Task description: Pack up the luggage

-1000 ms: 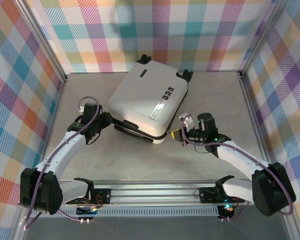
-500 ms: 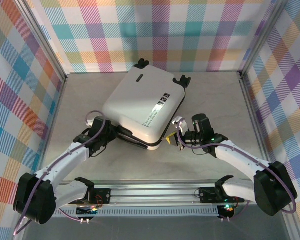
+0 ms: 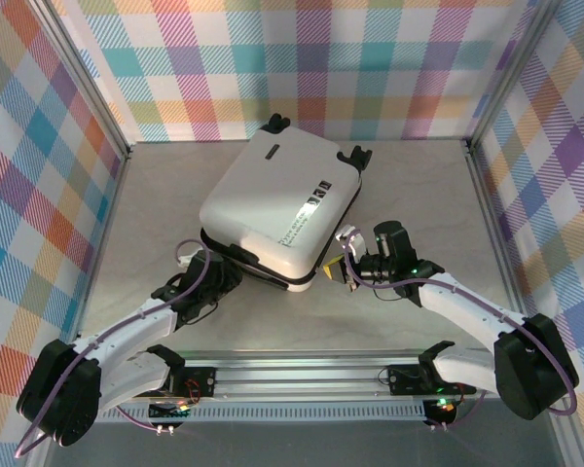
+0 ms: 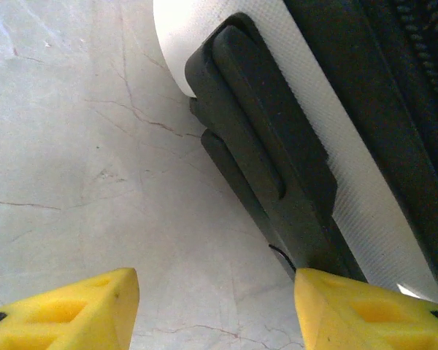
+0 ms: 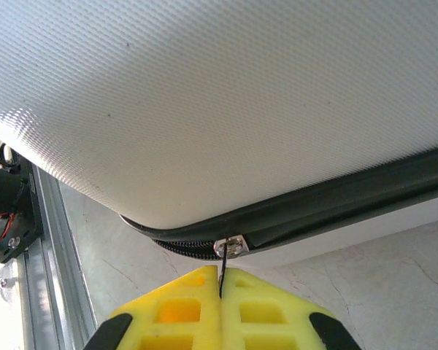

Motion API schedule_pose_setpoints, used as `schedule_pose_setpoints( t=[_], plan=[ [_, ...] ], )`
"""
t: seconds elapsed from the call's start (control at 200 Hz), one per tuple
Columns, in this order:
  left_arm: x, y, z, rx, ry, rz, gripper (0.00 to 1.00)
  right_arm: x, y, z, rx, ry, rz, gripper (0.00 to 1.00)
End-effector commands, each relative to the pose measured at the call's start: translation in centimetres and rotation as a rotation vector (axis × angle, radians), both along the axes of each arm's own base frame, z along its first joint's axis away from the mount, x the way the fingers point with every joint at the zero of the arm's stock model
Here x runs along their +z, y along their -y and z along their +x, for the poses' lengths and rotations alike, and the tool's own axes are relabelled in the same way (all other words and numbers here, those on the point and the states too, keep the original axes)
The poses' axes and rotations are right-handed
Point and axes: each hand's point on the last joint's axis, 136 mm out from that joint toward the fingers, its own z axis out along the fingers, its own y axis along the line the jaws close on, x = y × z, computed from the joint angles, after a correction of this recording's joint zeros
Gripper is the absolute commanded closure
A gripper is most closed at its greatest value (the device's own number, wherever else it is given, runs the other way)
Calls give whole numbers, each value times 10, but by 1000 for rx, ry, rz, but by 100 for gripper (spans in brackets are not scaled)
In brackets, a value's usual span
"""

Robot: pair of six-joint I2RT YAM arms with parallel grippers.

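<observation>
The white luggage (image 3: 277, 199) lies flat and closed in the middle of the table, wheels toward the back. My right gripper (image 3: 337, 269) is at its near right corner, shut on the thin black zipper pull (image 5: 221, 271) that hangs from the silver slider (image 5: 231, 246) under the white shell (image 5: 226, 95). My left gripper (image 3: 224, 279) sits low at the near left side, open. Its yellow fingertips (image 4: 66, 310) stand wide apart over bare table, the right one against the end of the luggage's black side handle (image 4: 255, 160).
An aluminium rail (image 3: 302, 375) runs along the near edge, seen too in the right wrist view as a rail (image 5: 51, 240). Checkered walls and metal frame posts (image 3: 92, 88) close in the table on three sides. Bare table (image 3: 146, 214) lies left of the luggage.
The luggage has turned and slid a little to the left. My left gripper has pulled back toward the near edge along its side. My right gripper shifted slightly left, still holding the zipper pull.
</observation>
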Motion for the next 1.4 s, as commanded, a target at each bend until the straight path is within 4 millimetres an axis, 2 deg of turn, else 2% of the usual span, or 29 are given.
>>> schedule_pose_setpoints(
  t=[0.0,0.155,0.235,0.33,0.46,0.68,0.875,1.01,1.225,1.305,1.395],
  plan=[
    [33,25,11,-47,113,-137,41,29,-10,0,43,74,77,100],
    [58,24,9,-47,168,-179,41,31,-8,-2,38,83,78,100],
    [62,24,8,-44,179,-188,40,32,-9,-1,40,86,81,100],
    [49,20,10,-23,147,-158,40,31,-9,-1,41,85,83,100],
    [32,28,11,-30,108,-185,45,30,-8,-1,37,82,76,100],
    [27,26,13,-15,112,-182,49,31,-7,-2,33,86,75,100],
    [10,24,15,10,90,-167,55,32,-7,-2,32,88,76,100],
    [-1,26,19,14,70,-163,67,28,-6,-3,27,71,70,100],
    [-7,26,21,50,55,-183,95,21,-4,-14,38,36,91,100],
    [-6,23,21,79,55,-190,100,20,-7,-21,56,27,100,100],
    [-4,22,21,106,65,-199,100,18,-11,-28,75,24,103,100]
  ],
)
